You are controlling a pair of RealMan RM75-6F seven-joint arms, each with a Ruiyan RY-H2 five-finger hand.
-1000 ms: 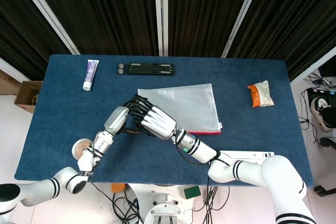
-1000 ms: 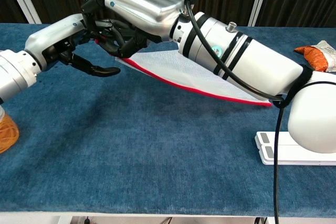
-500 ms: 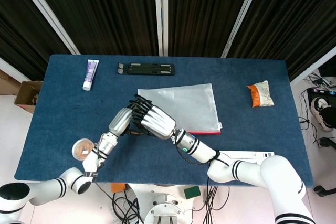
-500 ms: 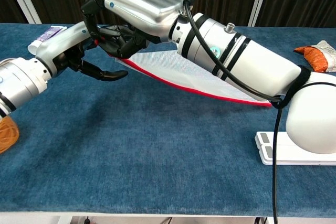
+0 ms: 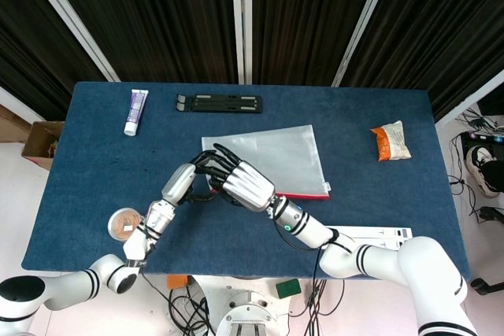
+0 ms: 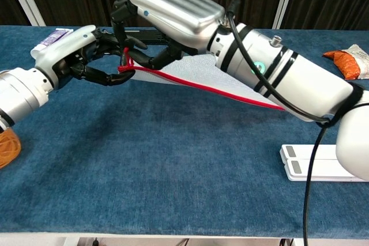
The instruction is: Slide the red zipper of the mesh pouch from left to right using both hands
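Black curtains hang behind the blue worktop (image 5: 94, 163). The mesh pouch (image 5: 272, 159) lies near the centre of the worktop, its red zipper (image 6: 219, 89) running along the near edge. The pouch's left corner is lifted off the surface. The left hand (image 6: 86, 56) pinches that left corner, fingers closed on the red edge. The right hand (image 6: 164, 18) sits directly above it, fingers curled down onto the red pull tab (image 6: 125, 61); contact appears to be a grip, though the fingertips are partly hidden. At the rear edge lie a toothpaste tube (image 5: 135, 111) and a black bar (image 5: 219, 103). A snack packet (image 5: 391, 141) rests to the right, well apart from the pouch.
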